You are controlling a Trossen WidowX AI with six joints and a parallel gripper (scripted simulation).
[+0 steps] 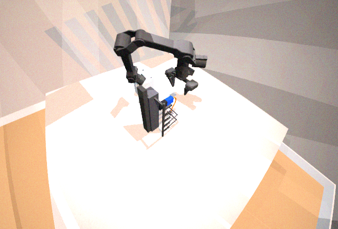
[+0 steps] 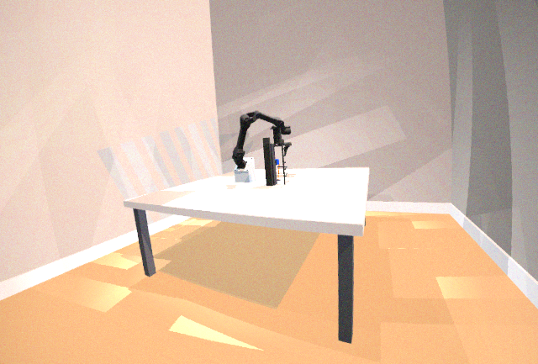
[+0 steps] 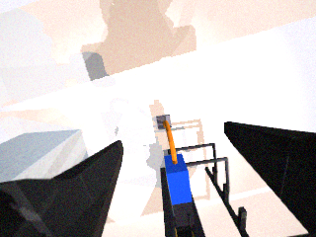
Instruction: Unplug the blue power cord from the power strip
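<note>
The square white tabletop on dark legs carries all items near its far edge, toward the far left corner in the exterior view.

Leftmost stands a pale grey box-shaped arm base, from which the dark grey six-joint arm rises and arches over to the right.

Next comes a tall dark grey upright slab, the power strip, standing on end. A thin dark ladder-like wire frame stands just beside its right face.

About halfway up, behind that frame, sits the blue rectangular plug. A thin orange cord leaves the plug and curves downward to the tabletop. In the wrist view the blue plug lies on a dark bar directly below the camera, with the orange cord running away from it. Whether the plug touches the strip cannot be told.

The dark parallel-jaw gripper hangs above and slightly right of the plug, apart from it. Its fingers are spread fully wide and hold nothing; the plug shows in the gap between them, untouched.

No brand, label or writing is legible on any item.
</note>
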